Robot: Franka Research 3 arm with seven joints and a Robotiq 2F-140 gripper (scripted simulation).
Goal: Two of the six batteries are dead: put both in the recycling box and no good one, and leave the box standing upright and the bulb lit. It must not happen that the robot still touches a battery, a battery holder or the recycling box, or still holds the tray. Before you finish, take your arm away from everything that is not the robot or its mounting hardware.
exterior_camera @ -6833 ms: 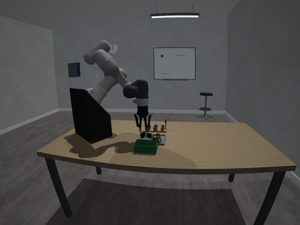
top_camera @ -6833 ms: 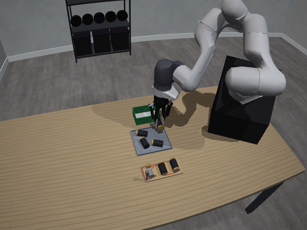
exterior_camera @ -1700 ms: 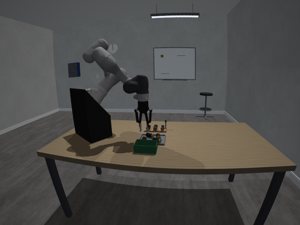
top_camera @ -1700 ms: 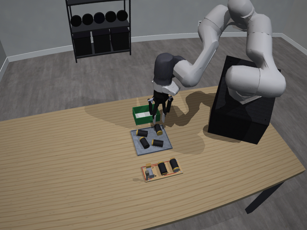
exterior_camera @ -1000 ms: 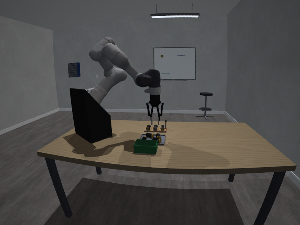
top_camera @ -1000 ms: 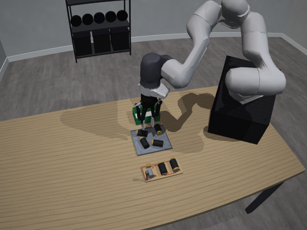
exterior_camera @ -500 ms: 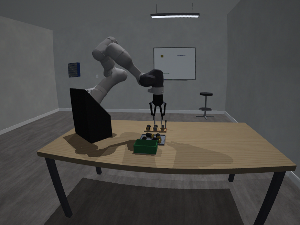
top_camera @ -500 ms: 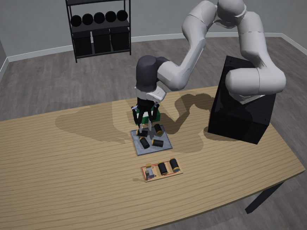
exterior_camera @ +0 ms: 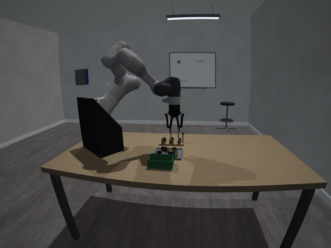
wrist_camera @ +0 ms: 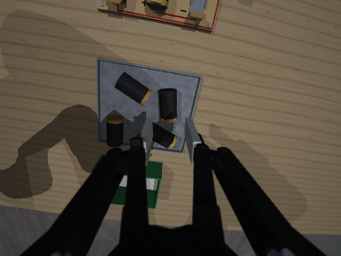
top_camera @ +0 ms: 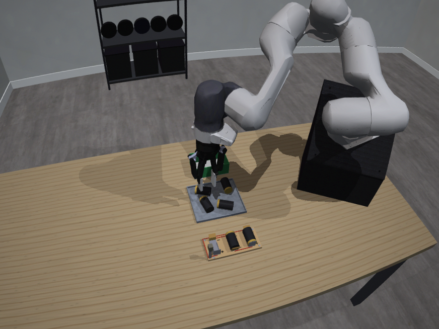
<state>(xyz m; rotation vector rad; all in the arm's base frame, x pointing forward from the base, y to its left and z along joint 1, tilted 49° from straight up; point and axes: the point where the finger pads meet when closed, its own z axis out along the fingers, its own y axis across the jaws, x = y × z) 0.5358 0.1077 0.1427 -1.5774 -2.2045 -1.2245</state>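
Note:
A grey tray [top_camera: 216,204] in the middle of the table holds several black batteries with gold caps, lying loose. In the wrist view they show on the tray [wrist_camera: 147,104], one of them [wrist_camera: 164,135] lying between my fingertips as seen from above. My gripper [top_camera: 206,184] hangs upright well above the tray's far edge, fingers partly open and empty; it also shows in the wrist view [wrist_camera: 168,137]. The green recycling box [exterior_camera: 160,161] stands upright beside the tray, behind my fingers. A wooden holder board [top_camera: 232,242] nearer the front carries two batteries [top_camera: 232,240] [top_camera: 249,235] and a small bulb [top_camera: 212,247].
The robot's black pedestal [top_camera: 344,166] stands on the table's right side. A dark shelf [top_camera: 141,42] stands on the floor beyond the table.

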